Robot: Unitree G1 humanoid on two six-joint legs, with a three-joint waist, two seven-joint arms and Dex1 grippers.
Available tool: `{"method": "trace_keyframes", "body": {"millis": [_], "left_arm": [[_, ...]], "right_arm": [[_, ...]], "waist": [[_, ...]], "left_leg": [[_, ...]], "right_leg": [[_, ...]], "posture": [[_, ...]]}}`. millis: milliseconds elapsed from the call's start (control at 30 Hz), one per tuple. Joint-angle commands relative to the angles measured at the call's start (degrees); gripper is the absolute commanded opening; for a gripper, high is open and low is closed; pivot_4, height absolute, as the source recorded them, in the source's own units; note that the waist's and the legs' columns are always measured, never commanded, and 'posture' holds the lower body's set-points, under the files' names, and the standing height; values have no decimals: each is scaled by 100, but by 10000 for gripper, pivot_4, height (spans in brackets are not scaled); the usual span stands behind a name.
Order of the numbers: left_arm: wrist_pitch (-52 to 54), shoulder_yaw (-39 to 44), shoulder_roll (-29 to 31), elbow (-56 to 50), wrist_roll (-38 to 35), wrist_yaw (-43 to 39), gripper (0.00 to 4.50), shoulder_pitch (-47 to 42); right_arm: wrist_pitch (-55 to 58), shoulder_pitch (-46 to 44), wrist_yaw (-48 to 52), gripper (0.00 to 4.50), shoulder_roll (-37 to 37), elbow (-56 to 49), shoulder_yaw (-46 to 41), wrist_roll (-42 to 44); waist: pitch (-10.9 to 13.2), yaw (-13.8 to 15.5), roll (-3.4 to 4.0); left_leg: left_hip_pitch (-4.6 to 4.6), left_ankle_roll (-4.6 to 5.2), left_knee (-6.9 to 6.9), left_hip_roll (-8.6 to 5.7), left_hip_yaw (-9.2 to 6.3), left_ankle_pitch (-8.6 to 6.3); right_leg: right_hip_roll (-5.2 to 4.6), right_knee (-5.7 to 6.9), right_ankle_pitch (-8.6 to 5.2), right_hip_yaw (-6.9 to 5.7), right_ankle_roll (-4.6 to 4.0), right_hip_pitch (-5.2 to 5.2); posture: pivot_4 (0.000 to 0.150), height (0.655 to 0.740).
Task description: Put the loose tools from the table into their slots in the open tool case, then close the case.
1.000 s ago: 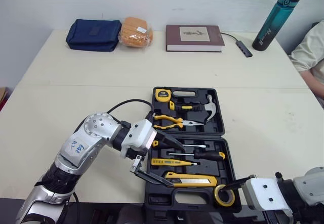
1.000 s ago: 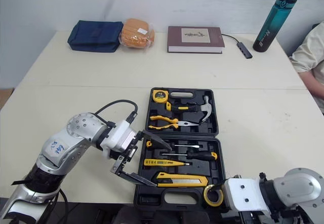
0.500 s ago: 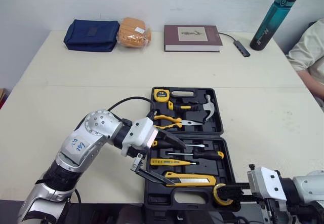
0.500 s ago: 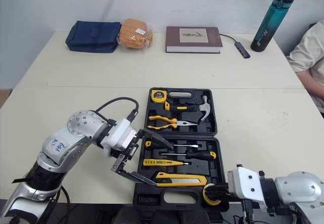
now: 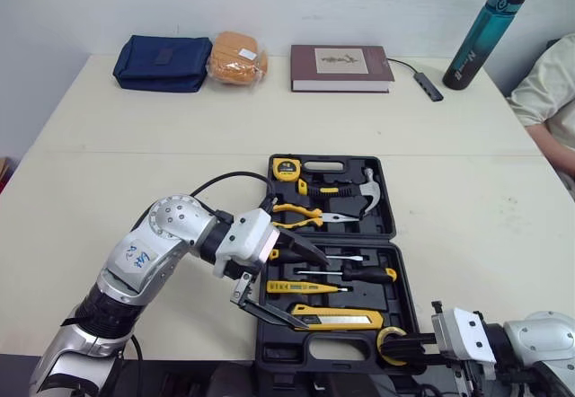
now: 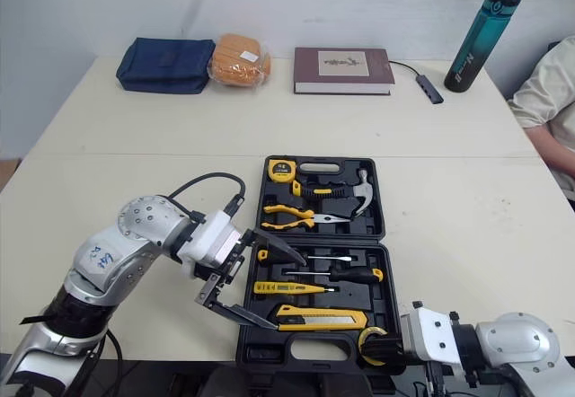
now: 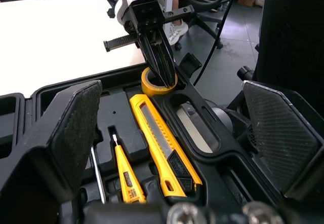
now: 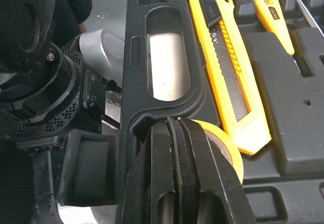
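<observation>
The black tool case (image 5: 400, 235) lies open on the table, holding a hammer (image 5: 364, 195), pliers (image 5: 301, 216), a tape measure (image 5: 288, 168), screwdrivers (image 5: 359, 274) and a yellow utility knife (image 5: 337, 318). A yellow tape roll (image 5: 393, 345) rests at the case's near right corner. My right gripper (image 5: 409, 350) is shut, its fingers pressed together with their tips dipping into the roll's hole (image 7: 158, 82). My left gripper (image 5: 314, 294) hovers wide open over the near left part of the case, nothing between its fingers (image 7: 66, 133).
Along the far edge lie a blue pouch (image 5: 162, 62), an orange bag (image 5: 238, 56), a book (image 5: 341, 66), a cable adapter (image 5: 431, 84) and a teal bottle (image 5: 485, 33). A person's sleeve (image 5: 548, 92) shows at the right edge.
My right gripper has gone from open around the tape roll to shut, and has stayed about where it was. The left arm has stayed put.
</observation>
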Motion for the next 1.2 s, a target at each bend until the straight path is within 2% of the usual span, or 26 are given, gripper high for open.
{"method": "trace_keyframes", "body": {"millis": [33, 167, 300, 700, 967, 1100, 1200], "left_arm": [[-111, 68, 49, 11, -2, -59, 45000, 35], [-162, 73, 76, 42, 0, -83, 45000, 60], [-241, 86, 102, 101, 19, -138, 45000, 95], [-464, 56, 71, 255, 120, -218, 45000, 94], [-500, 10, -48, 362, 204, -192, 45000, -38], [-339, 134, 32, 384, 288, 18, 45000, -5], [-230, 364, 256, 498, 364, 204, 45000, 109]], "right_arm": [[141, 78, -206, 370, 32, 662, 93, -311], [31, 68, -174, 370, 25, 992, 9, -152], [-176, 232, -127, 370, 43, 1154, -174, 57], [119, 347, 2, 370, -101, 1147, -538, 527], [743, 284, -149, 370, -133, 238, -776, 967], [1434, 375, -255, 370, -349, -547, -1524, 1558], [2026, 98, -544, 370, -497, -604, -2093, 1904]], "waist": [[-18, 1, -25], [-39, 6, -60], [-41, 19, -62], [-41, 21, -62], [-37, 16, -56], [-27, 6, -27], [-26, -2, -26]], "left_leg": [[1, 0, 0, 0, 0, 0], [19, 3, 0, 1, -1, -2], [85, 19, -11, 0, -1, -16], [77, 30, -10, -5, -1, -23], [73, 29, -10, -4, -1, -23], [69, 27, -12, -4, 0, -23], [70, 22, -15, 2, -1, -21]], "right_leg": [[0, 0, 0, 0, 0, 1], [-5, -5, 0, -2, 0, 23], [-9, -37, -1, -3, -1, 109], [-20, -46, 2, -3, 3, 108], [-19, -44, 3, -3, 5, 101], [-17, -41, 3, -1, 6, 95], [-10, -40, 3, -1, 6, 94]], "posture": [[1500, 7400], [1500, 7400], [1500, 7400], [1500, 7400], [1500, 7400], [1500, 7400], [1500, 7400]]}}
